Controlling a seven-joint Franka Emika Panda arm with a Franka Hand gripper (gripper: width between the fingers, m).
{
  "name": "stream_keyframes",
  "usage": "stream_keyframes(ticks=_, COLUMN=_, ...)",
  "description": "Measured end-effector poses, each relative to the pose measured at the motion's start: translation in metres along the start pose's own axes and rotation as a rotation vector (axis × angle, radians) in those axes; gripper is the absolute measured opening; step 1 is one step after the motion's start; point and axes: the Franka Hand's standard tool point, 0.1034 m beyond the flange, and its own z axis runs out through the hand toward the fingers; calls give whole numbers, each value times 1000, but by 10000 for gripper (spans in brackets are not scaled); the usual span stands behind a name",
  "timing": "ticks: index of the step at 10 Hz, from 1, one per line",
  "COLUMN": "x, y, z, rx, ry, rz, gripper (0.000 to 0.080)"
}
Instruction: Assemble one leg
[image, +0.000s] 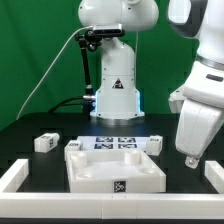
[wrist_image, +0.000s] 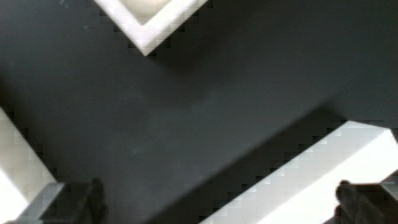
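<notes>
Three legs show in the exterior view, each a small white block with a tag. One leg (image: 46, 142) lies on the black table to the left of the large white panel (image: 113, 168). Another leg lies just behind the panel's far left corner, and the third behind its far right corner. My gripper (image: 191, 158) hangs low over the table to the right of the panel, apart from all three legs. In the wrist view the gripper (wrist_image: 217, 205) is open, its dark fingertips (wrist_image: 71, 205) wide apart with only table and a white strip (wrist_image: 347, 165) between them. No leg shows in the wrist view.
The marker board (image: 117, 143) lies behind the panel, in front of the robot base (image: 115, 90). White border rails run along the table's left (image: 15, 178) and right (image: 213, 173) sides. A white pointed corner (wrist_image: 146, 25) shows in the wrist view; which part it belongs to is unclear.
</notes>
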Motion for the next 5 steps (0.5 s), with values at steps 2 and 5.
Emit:
stream_keyframes(ticks=2, x=0, y=0, z=0, rx=0, ry=0, rz=0, gripper=650)
stream_keyframes(ticks=5, x=0, y=0, z=0, rx=0, ry=1, rz=1, gripper=650)
